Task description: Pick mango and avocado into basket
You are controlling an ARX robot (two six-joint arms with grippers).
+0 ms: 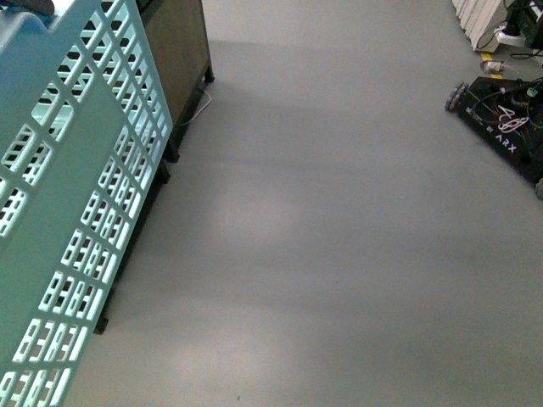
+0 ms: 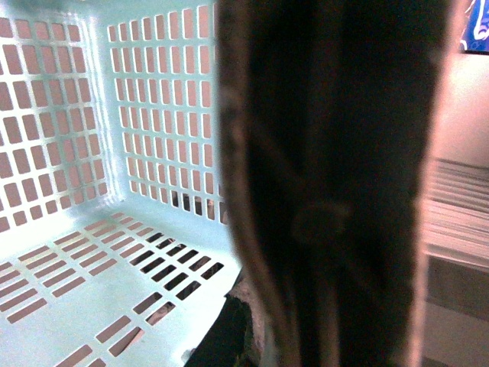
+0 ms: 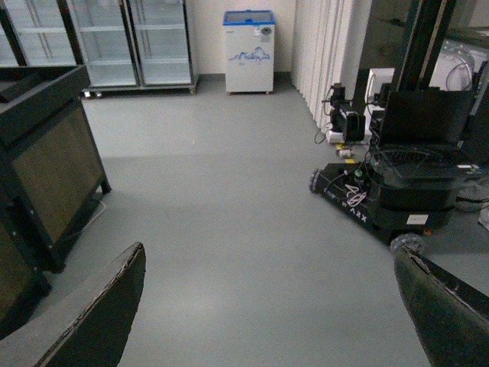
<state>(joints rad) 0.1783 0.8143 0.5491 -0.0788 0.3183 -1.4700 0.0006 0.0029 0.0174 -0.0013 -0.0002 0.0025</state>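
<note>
Grey floor [image 1: 339, 254] is spread across most of the scene. The teal basket [image 1: 59, 212] is seen tilted at the near left, beside a dark cabinet [image 1: 178, 51]. A black wheeled base [image 1: 509, 127] is parked far right. The right gripper [image 3: 267, 251] is shown with jaws wide apart. The state of the left gripper's jaws cannot be told, masked by a dark blurred shape [image 2: 336, 183].

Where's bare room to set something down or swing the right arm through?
The grey floor is bare between the basket with the dark cabinet on the left and the black wheeled base far right. The open right gripper looks onto that same stretch. Inside the basket, the slotted bottom that shows is bare; a blurred dark bar hides the rest.
</note>
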